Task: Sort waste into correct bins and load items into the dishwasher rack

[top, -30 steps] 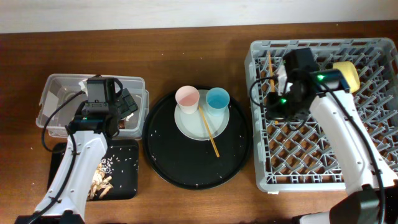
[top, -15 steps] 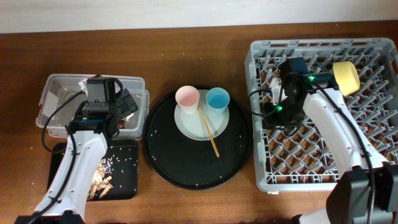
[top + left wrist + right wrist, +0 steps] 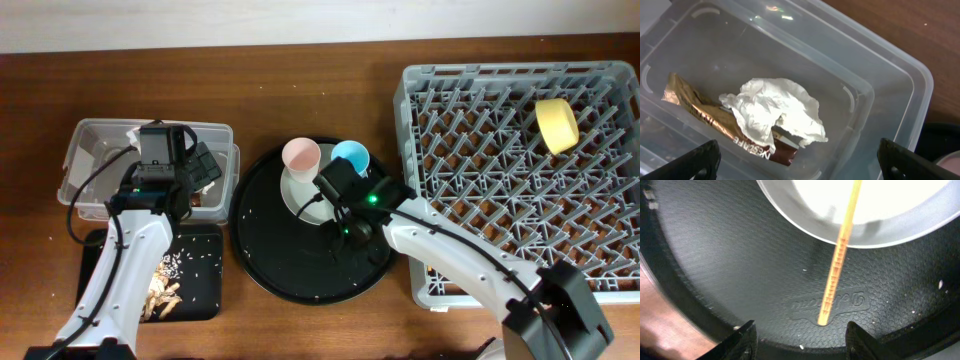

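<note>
One wooden chopstick (image 3: 837,265) lies with its upper part on the pale plate (image 3: 875,210) and its lower end on the round black tray (image 3: 730,255). My right gripper (image 3: 802,340) hovers open just over that lower end, holding nothing; from above, the right gripper (image 3: 352,228) hides the chopstick. The pink cup (image 3: 301,156) and light blue cup (image 3: 350,153) stand on the plate (image 3: 300,197). A yellow bowl (image 3: 556,125) rests in the dishwasher rack (image 3: 520,240). My left gripper (image 3: 805,167) hangs open above the clear box (image 3: 875,95), which holds the white napkin (image 3: 775,112) and brown wrapper (image 3: 695,107).
A shallow black tray (image 3: 195,290) with food scraps (image 3: 165,290) and rice grains sits at the front left, below the clear box (image 3: 90,140). Rice grains dot the round black tray (image 3: 270,260). The right arm stretches across the rack's front left corner.
My right arm has swung left from the rack to the round black tray, and its jaws have opened. The left arm has stayed still.
</note>
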